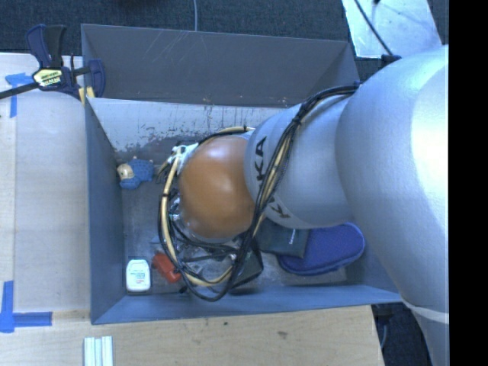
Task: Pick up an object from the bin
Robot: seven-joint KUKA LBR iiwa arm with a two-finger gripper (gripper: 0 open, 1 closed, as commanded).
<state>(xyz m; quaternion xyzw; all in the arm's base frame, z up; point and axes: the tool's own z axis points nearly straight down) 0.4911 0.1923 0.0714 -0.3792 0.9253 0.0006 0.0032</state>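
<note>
My gripper [195, 248] sits low in the bin's front left part, mostly under the arm's orange dome and its cables. A small red thing [163, 265] lies just to its left on the bin floor, touching the cables. Beside that, a small white container with a green label [137, 274] lies near the front left corner. A blue thing with a yellowish round end [134, 174] lies farther back by the left wall.
A blue oval thing [326, 250] lies at the front right, partly under the arm, with a dark grey thing [285, 239] next to it. The arm covers the bin's middle and right.
</note>
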